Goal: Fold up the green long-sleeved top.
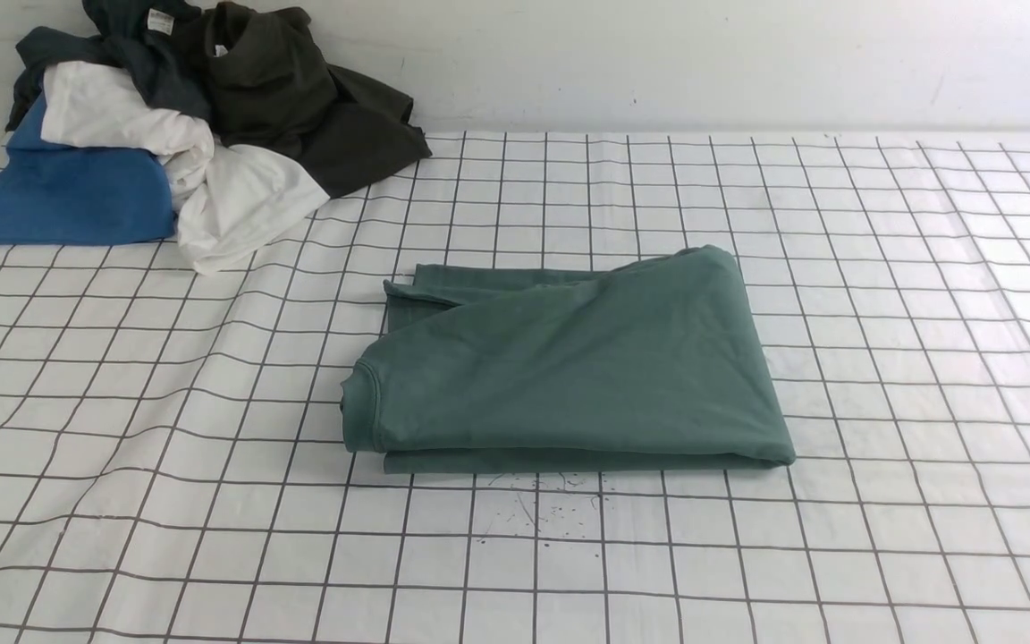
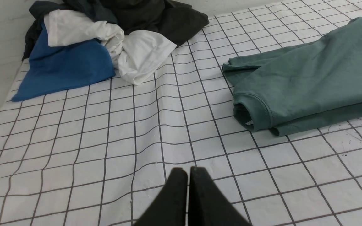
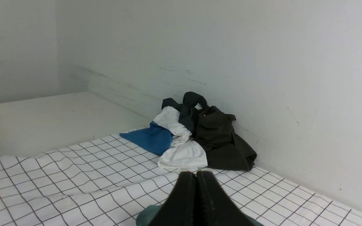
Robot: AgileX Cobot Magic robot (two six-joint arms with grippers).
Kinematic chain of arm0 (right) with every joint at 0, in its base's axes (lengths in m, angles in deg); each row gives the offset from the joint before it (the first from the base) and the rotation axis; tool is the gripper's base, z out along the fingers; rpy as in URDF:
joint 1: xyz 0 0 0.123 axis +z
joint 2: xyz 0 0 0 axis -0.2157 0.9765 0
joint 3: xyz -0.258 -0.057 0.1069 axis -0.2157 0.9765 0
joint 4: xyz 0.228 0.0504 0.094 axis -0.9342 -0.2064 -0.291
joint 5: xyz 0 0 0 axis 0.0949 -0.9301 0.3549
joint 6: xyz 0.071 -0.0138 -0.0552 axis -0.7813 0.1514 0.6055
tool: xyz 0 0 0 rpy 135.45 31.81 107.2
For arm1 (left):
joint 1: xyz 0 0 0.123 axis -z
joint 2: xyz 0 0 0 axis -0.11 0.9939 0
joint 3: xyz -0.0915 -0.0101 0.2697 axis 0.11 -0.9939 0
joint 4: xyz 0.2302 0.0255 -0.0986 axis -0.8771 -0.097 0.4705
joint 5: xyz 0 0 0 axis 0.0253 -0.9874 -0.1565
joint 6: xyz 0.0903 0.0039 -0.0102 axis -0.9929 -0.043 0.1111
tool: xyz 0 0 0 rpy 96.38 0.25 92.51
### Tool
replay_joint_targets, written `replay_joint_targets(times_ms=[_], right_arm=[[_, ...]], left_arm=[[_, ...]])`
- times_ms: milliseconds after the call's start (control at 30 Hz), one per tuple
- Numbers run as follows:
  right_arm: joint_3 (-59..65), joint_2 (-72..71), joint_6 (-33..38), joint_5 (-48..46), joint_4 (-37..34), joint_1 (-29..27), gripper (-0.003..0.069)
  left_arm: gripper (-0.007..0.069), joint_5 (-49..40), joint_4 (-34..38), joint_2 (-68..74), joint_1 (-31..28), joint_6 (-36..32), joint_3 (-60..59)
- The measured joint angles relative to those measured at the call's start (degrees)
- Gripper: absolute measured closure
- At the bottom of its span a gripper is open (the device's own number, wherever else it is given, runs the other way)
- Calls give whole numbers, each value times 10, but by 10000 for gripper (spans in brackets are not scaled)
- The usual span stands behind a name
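Well, the green long-sleeved top lies mid-tabletop in a compact folded bundle, sleeves tucked away, so the folding looks essentially done, and both the left gripper and right gripper hover clear, fingers pressed together, holding nothing.

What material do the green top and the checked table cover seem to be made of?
The green top looks like a soft matte knit, perhaps cotton jersey or fleece: it has a ribbed collar, stitched seams and gentle folds. The table cover looks like a thin white sheet with a printed dark grid, slightly shiny and wrinkled; whether it is cloth or plastic is unclear.
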Motion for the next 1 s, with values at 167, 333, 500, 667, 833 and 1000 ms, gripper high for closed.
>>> replay_joint_targets(times_ms=[167, 333, 500, 667, 833, 1000], right_arm=[[93, -40, -72, 55, 32, -97, 673], [208, -91, -162, 69, 87, -257, 673], [301, -139, -214, 68, 121, -363, 673], [357, -152, -235, 61, 138, -416, 673], [357, -152, -228, 52, 138, -421, 673], [357, -152, -225, 52, 138, -421, 673]], left_arm=[[631, 0, 0, 0, 0, 0, 0], [631, 0, 0, 0, 0, 0, 0], [631, 0, 0, 0, 0, 0, 0], [631, 0, 0, 0, 0, 0, -1], [631, 0, 0, -1, 0, 0, -1], [631, 0, 0, -1, 0, 0, -1]])
